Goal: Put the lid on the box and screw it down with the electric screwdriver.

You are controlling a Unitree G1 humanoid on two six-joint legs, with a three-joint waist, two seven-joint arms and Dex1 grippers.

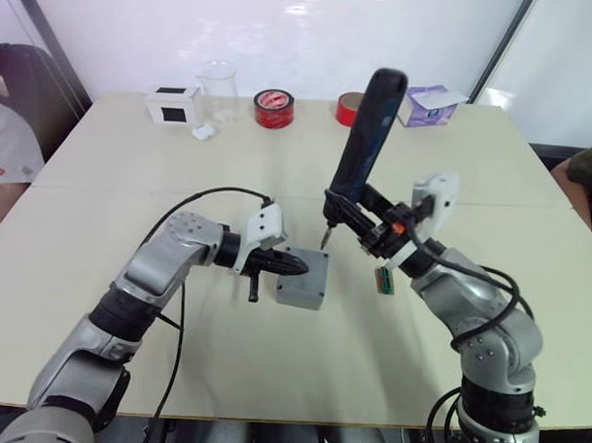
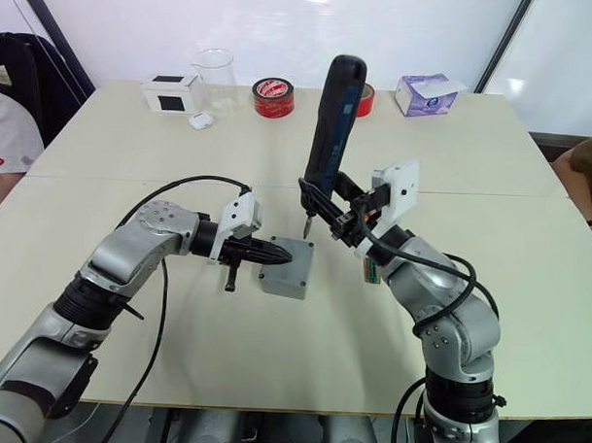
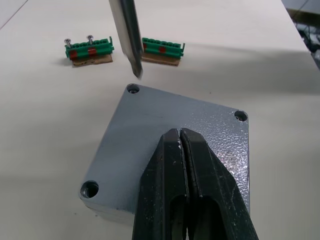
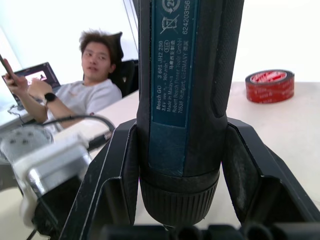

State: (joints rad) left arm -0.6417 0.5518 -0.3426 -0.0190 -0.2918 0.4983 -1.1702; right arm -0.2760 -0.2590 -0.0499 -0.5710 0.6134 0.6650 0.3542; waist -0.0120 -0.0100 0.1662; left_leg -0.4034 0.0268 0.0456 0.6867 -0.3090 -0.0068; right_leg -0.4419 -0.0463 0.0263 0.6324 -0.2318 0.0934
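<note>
the lid [image 3: 165, 145] sat on the box [image 1: 301, 292] near the middle of the pale counter [image 1: 278, 172], its grey face up, with open screw holes showing at three of its rounded corners in the left wrist view. the left claw [image 1: 292, 266] had its two black fingers [image 3: 172, 185] pressed together with nothing between them, tips resting on the lid's top face. the right claw [image 1: 366, 227] gripped the electric screwdriver [image 1: 369, 137] around its lower barrel, one finger on each side of it (the right wrist view showed the dark-blue label panel between the black fingers), and held it nearly upright, its top leaning away from the robot. its thin metal bit [image 3: 127, 35] hung just above the lid beside its far corner hole, not in it. two green terminal blocks [image 3: 89, 49] lay on the counter beyond the box, two small screws standing on one of them. along the far edge of the counter stood a white box with a black face [image 1: 172, 104], a clear beaker [image 1: 218, 90], two red tape rolls [image 1: 274, 108] and a purple-white carton [image 1: 428, 105]. a seated person [image 4: 90, 85] showed behind the counter in the right wrist view.
</note>
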